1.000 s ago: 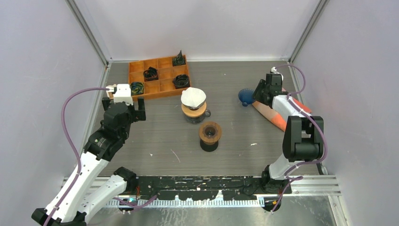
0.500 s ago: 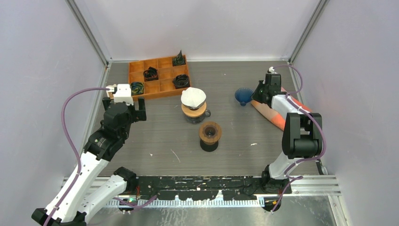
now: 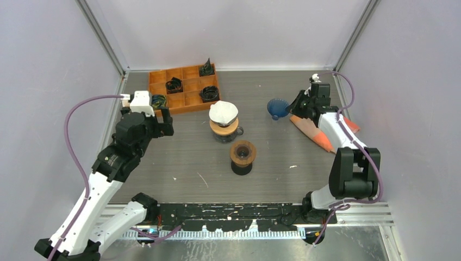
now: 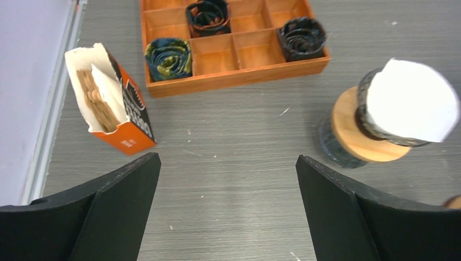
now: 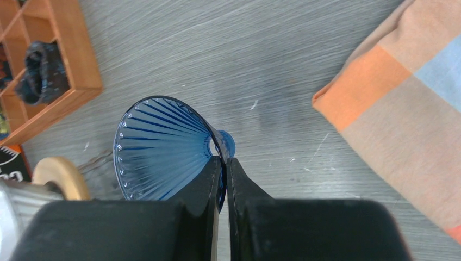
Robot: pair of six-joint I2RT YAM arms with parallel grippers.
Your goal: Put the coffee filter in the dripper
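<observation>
Right fingers (image 5: 209, 185) clamped on blue dripper (image 5: 157, 144) wall, dripper tipped sideways; left fingers (image 4: 125, 190) spread wide apart over counter (image 4: 234, 136).

Open tabletop (image 3: 179, 155) runs left of the carafe (image 3: 223, 124), in front of the wooden tray (image 4: 239, 77). Carafe and dark cup (image 3: 242, 157) crowd the middle; blue dripper (image 5: 157, 141) and folded cloth (image 5: 402, 109) occupy the right.

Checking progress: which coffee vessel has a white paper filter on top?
The wood-collared glass carafe, capped by a white paper filter; the blue ribbed dripper in the right gripper and brown cup show none.
</observation>
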